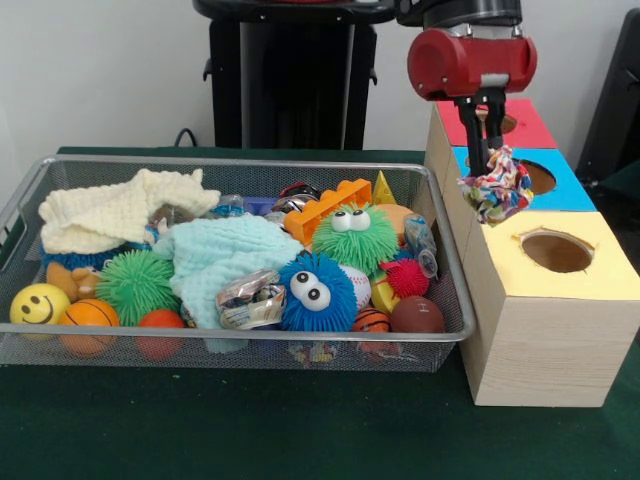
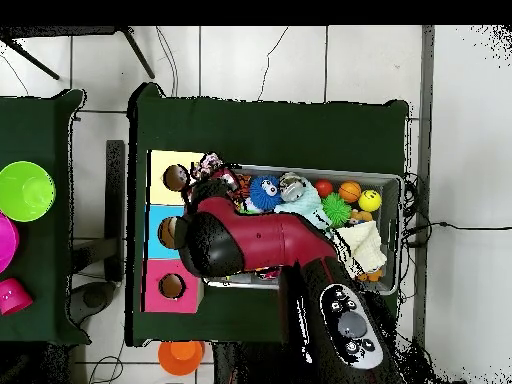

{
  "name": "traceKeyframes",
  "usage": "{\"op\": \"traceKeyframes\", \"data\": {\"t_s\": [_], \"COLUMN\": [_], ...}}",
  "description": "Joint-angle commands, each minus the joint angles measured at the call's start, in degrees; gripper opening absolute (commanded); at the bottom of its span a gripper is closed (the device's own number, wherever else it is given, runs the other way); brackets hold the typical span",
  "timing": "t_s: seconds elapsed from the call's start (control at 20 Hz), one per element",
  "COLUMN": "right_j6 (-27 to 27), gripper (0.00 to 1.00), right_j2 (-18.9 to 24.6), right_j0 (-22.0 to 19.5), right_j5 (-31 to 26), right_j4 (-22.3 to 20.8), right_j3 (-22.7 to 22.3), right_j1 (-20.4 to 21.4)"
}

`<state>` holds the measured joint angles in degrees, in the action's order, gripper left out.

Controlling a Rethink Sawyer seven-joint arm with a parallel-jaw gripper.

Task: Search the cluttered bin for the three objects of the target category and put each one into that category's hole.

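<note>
Multicoloured rope toy point(image 1: 497, 184) hangs clamped in my gripper point(image 1: 490, 150), just beside the yellow box's hole point(image 1: 538, 178). I hold it high to clear the box edge; the bin point(image 1: 240, 345) lies close to that hole.

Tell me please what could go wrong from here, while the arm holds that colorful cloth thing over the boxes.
1. The end effector pinches only the top of the multicolored fabric bundle, so it might slip out early.
2. The bundle hangs near the yellow box's edge, beside its hole; released here, it could land on the box top or fall towards the wire bin.
</note>
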<state>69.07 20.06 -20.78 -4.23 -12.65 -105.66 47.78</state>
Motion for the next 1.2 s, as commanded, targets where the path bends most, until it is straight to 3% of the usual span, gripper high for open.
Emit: {"op": "traceKeyframes", "data": {"t_s": [0.05,0.35,0.85,1.2], "right_j6": [14.4,13.0,12.9,14.0], "gripper": [0.0,0.0,0.0,0.0], "right_j2": [6.1,12.3,13.7,14.3], "right_j0": [-2.1,-5.5,-6.1,-6.1], "right_j5": [3.6,2.8,3.4,7.8], "right_j4": [1.8,1.1,0.8,-0.1], "right_j3": [-5.5,-6.9,-7.1,-7.2], "right_j1": [-5.0,-6.7,-8.0,-8.8]}}
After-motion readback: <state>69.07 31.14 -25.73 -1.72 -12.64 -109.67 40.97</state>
